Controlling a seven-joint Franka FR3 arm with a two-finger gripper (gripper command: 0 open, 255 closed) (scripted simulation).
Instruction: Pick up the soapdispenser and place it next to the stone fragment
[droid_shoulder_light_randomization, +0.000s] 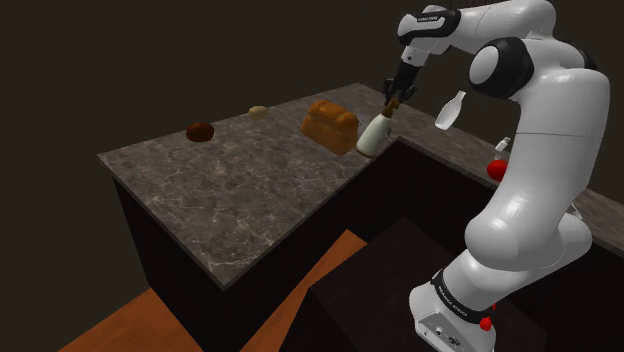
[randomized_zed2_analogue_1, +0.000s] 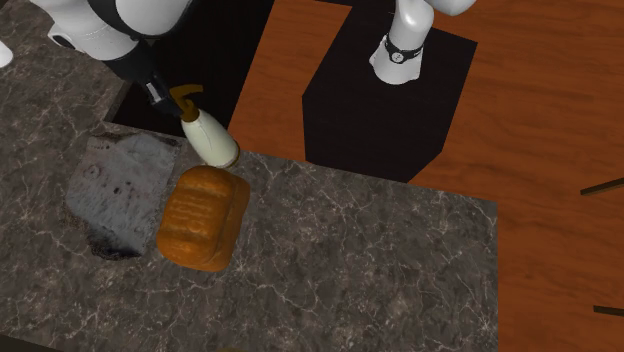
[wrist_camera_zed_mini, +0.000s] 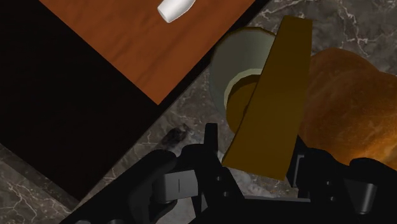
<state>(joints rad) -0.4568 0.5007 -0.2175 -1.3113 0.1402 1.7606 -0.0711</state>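
Cream soap dispenser (droid_shoulder_light_randomization: 373, 134) hangs tilted below the hand (droid_shoulder_light_randomization: 393, 99), which clasps its pump (wrist_camera_zed_mini: 270, 95).

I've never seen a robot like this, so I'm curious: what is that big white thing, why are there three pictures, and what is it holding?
The big white thing is a robot arm standing on a dark box. At its tip is a black hand with two fingers. The three pictures show one moment from three cameras. One stands beside the robot, one looks down on the counter from above, and one sits on the hand itself, looking along its fingers. The hand is shut on a cream soap dispenser, pinching its brown pump top. The bottle hangs tilted near the edge of the dark marbled counter. On the counter lie an orange-brown loaf of bread, a dark brown round lump and a small pale lump.
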